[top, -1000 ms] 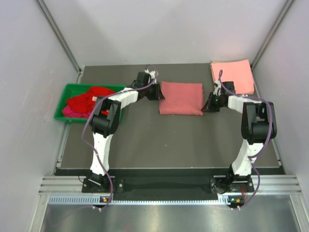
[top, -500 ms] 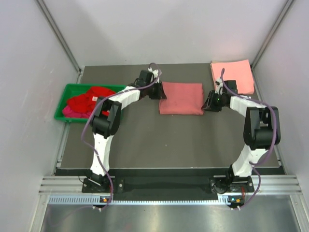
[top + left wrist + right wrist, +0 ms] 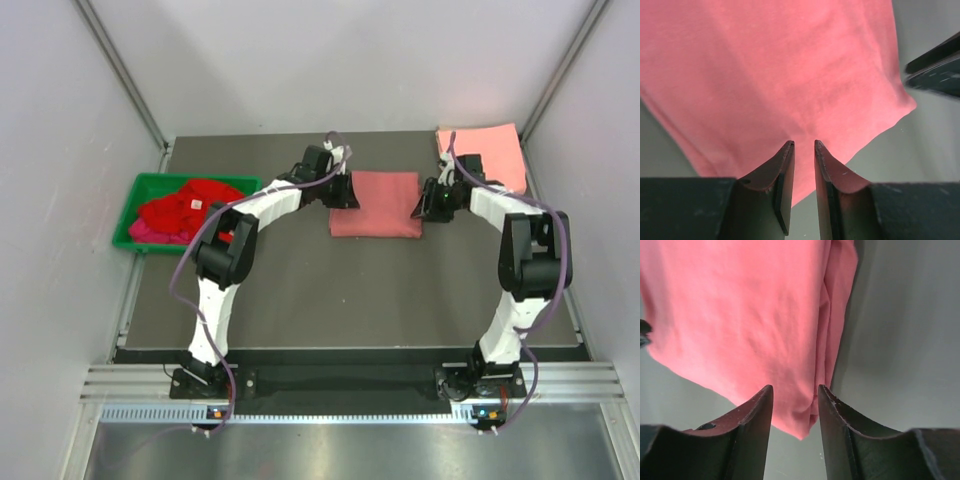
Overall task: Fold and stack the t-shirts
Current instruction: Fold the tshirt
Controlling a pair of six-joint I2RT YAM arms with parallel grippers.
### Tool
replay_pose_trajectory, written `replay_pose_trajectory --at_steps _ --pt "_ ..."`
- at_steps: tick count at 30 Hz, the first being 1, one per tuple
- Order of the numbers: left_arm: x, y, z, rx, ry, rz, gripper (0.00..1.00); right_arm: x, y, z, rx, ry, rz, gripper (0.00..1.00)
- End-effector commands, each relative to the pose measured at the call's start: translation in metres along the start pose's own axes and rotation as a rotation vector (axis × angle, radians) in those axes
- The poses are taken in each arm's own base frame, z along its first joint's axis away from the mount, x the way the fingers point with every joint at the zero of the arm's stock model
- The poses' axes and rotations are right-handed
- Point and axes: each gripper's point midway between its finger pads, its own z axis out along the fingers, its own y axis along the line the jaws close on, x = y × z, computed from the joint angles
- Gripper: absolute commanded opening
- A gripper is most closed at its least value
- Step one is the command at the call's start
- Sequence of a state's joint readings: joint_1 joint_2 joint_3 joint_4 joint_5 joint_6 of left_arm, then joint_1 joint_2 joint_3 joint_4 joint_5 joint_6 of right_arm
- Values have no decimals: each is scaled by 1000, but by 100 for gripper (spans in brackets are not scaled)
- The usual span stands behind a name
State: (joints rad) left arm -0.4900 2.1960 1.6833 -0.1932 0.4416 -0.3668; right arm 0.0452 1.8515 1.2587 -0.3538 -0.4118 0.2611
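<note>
A folded dusty rose t-shirt point(image 3: 378, 205) lies flat mid-table. My left gripper point(image 3: 343, 193) is at its left edge, and in the left wrist view the jaws point(image 3: 803, 146) stand a narrow gap apart over the cloth point(image 3: 780, 65) with nothing pinched between them. My right gripper point(image 3: 422, 204) is at the shirt's right edge, open point(image 3: 795, 388), with the shirt's folded corner point(image 3: 805, 415) below the gap. A folded salmon pink t-shirt point(image 3: 488, 152) lies at the back right corner. Crumpled red t-shirts point(image 3: 190, 205) and a magenta one point(image 3: 140, 230) fill the bin.
The green plastic bin point(image 3: 140, 185) sits on the table's left edge. Grey walls close in the back and both sides. The dark table point(image 3: 350, 290) stretches in front of the rose shirt toward the arm bases.
My right gripper has gone from shut to open and risen slightly at the shirt's right edge. My left gripper has slid right to the shirt's left edge. The shirt has not moved.
</note>
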Motion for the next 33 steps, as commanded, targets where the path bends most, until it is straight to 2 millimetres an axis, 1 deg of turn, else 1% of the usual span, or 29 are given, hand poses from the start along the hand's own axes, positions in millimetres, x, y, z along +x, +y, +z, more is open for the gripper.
replay_pose_trajectory --at_steps 1,2,3,4,5,6,7,8,9,10,11,12,15,17,19,20,21,22,23,24,25,26,27,28,29,30,31,32,33 --pt "-4 -13 6 29 0 40 28 19 -2 15 23 61 -29 41" --pt "3 -9 8 17 15 37 28 20 -4 17 27 50 -33 39" --pt "8 -8 9 10 23 43 28 33 -10 20 34 70 -25 36" --pt "12 -5 10 -6 27 46 28 35 -12 20 38 62 -26 31" --pt "23 1 12 -25 45 43 28 34 -16 21 57 45 -24 11" --pt "30 3 14 -43 57 59 27 41 -24 22 91 53 -9 0" --pt "30 13 12 -116 42 78 27 40 -32 19 143 35 -11 0" --pt "43 22 11 -161 60 89 27 38 -36 18 154 12 -3 0" --pt "42 27 10 -203 41 122 27 46 -45 14 169 11 20 0" --pt "42 26 6 -237 29 139 27 42 -44 7 165 -21 21 0" --pt "43 35 2 -300 18 143 27 39 -44 4 165 -42 18 0" --pt "43 34 0 -308 15 137 27 42 -47 1 173 -44 22 0" --pt "31 22 -9 -292 -19 108 27 41 -44 -6 172 -56 10 0" --pt "18 3 -20 -243 -42 104 27 39 -37 -10 147 -69 5 0" --pt "10 -22 -27 -140 -51 89 29 38 -27 -15 103 -72 2 0" --pt "3 -33 -31 -103 -57 88 29 34 -23 -18 91 -77 -4 3" --pt "1 -43 -34 -48 -50 70 30 33 -21 -20 85 -79 -5 9" --pt "-4 -47 -38 -26 -56 61 30 28 -16 -26 72 -94 -9 15" --pt "-8 -50 -41 -3 -59 51 31 21 -12 -29 67 -110 -18 25" --pt "-13 -48 -44 10 -63 22 30 16 -11 -31 66 -121 -21 29" --pt "-19 -47 -45 14 -72 16 31 15 -10 -32 64 -107 -19 31" --pt "-21 -41 -47 3 -70 10 31 1 -7 -35 60 -128 -35 36" --pt "-19 -34 -43 -9 -59 7 31 0 -10 -29 65 -113 -31 38" --pt "-27 -32 -43 -19 -70 16 31 -2 -12 -27 71 -100 -32 42" --pt "-25 -27 -42 -34 -56 19 31 -16 -10 -28 67 -122 -38 43" --pt "-22 -16 -36 -56 -40 6 31 -16 -14 -19 66 -100 -32 44" --pt "-29 -15 -36 -55 -49 10 31 -20 -14 -16 64 -98 -33 45" --pt "-30 -11 -35 -56 -46 2 31 -34 -13 -16 57 -121 -44 46" --pt "-28 -7 -30 -54 -39 -4 30 -33 -18 -6 57 -101 -40 46"
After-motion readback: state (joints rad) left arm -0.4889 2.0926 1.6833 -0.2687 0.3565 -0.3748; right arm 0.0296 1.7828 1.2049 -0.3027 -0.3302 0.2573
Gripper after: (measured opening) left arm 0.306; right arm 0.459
